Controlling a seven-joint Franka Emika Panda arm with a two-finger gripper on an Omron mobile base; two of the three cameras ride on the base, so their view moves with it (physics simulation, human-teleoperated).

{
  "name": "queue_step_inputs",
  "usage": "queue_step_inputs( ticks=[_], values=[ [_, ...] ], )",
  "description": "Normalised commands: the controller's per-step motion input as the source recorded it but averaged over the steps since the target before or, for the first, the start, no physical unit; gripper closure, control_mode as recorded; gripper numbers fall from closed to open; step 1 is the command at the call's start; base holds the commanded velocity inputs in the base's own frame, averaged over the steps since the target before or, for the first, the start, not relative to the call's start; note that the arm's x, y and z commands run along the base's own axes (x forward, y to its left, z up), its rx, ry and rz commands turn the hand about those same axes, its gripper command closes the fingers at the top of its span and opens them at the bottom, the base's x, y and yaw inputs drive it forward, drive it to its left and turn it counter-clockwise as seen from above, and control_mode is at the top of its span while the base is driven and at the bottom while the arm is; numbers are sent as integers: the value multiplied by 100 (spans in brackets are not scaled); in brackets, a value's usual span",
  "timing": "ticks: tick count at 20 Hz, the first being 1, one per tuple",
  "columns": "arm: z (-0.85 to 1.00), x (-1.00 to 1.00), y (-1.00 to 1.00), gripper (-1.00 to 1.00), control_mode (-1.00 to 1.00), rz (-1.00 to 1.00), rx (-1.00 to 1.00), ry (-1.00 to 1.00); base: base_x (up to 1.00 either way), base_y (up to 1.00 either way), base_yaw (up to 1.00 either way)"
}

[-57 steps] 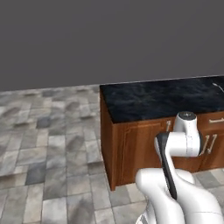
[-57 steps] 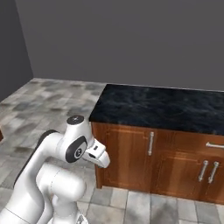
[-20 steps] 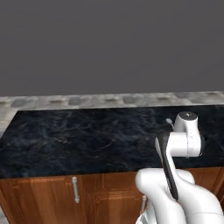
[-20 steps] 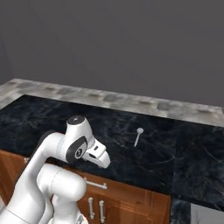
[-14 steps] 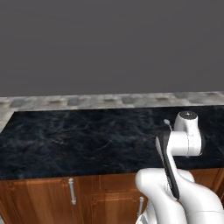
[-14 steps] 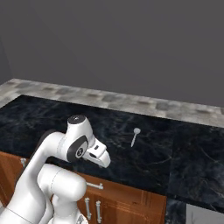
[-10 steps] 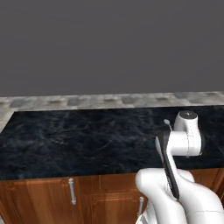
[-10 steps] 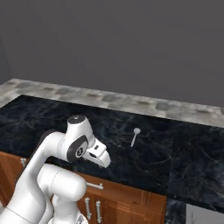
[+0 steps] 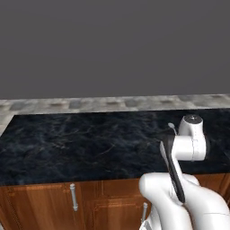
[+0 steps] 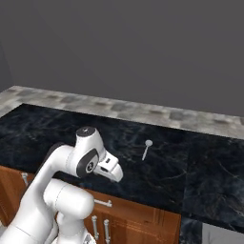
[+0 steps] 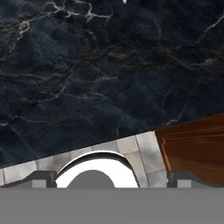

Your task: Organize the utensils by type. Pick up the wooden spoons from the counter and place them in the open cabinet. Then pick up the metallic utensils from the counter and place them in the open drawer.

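Approach step: a small metallic utensil [image 10: 147,149] lies on the dark table [image 10: 57,128] ahead of the folded arm, whose claw [image 10: 110,167], opening indiscernible, must next reach forward to it.

The arm [image 10: 62,190] is glossy white, built of fat rounded links like swollen tubes. Seen against the dark marbled desk [image 9: 81,143], its upper joint ends in a round cap with a dark grey disc on top [image 10: 86,131] and a dark ring with a small pale mark on its side [image 10: 88,166]. A short white block-shaped link [image 10: 108,167] with dark insets juts from that joint. In the left base view a dark band [image 9: 173,168] runs down the white link below a cylindrical white joint [image 9: 191,141].
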Motion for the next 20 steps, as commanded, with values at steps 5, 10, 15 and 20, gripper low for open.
queue_step_inputs(
  ticks=[5,10,15,20],
  values=[
    [-5,64,-46,-100,-100,10,7,0,0,0,0],
    [-8,78,-50,-100,-100,28,16,0,0,0,0],
    [17,85,-7,-100,-100,3,3,2,0,0,0],
    [44,64,0,-100,-100,-18,-5,23,0,0,0]
  ],
)
